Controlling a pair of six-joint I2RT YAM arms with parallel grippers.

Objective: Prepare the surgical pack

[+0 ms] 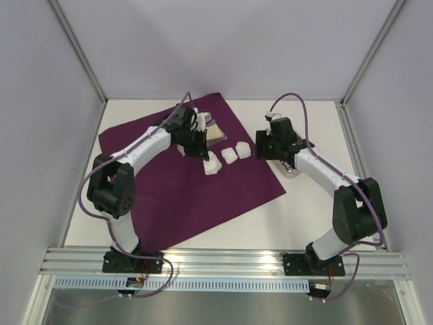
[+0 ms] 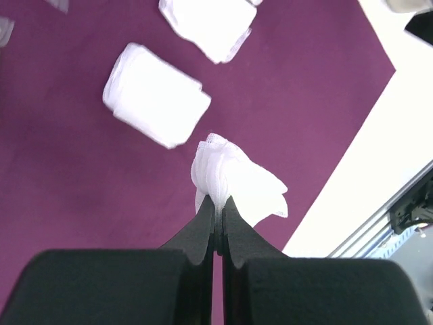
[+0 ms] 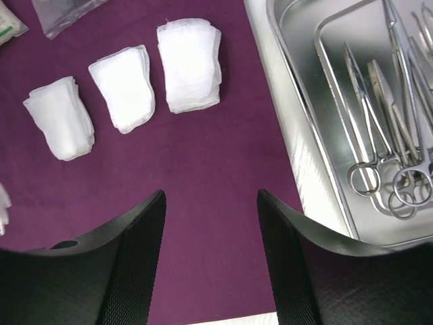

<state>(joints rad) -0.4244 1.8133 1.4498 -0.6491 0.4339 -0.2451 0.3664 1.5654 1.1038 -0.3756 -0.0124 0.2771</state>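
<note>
The deep-purple cloth [image 1: 196, 183] lies spread on the white table. My left gripper [image 1: 206, 153] is shut on a white gauze pad [image 2: 233, 177] and holds it over the cloth [image 2: 67, 176]. Two more pads [image 2: 155, 95] lie just beyond it. In the right wrist view three gauze pads [image 3: 123, 88] lie in a row on the cloth [image 3: 210, 156]. My right gripper [image 3: 210, 196] is open and empty over the cloth's right edge, also seen from above [image 1: 261, 146]. The steel tray [image 3: 298, 135] beside it holds several scissor-like instruments [image 3: 379, 122]. Clear packets [image 3: 61, 13] lie behind the pads.
The tray [image 1: 289, 168] sits mostly under my right arm, off the cloth's right edge. The packets [image 1: 215, 130] lie near the cloth's far corner. Grey walls stand on three sides. An aluminium rail [image 1: 223, 261] runs along the near edge.
</note>
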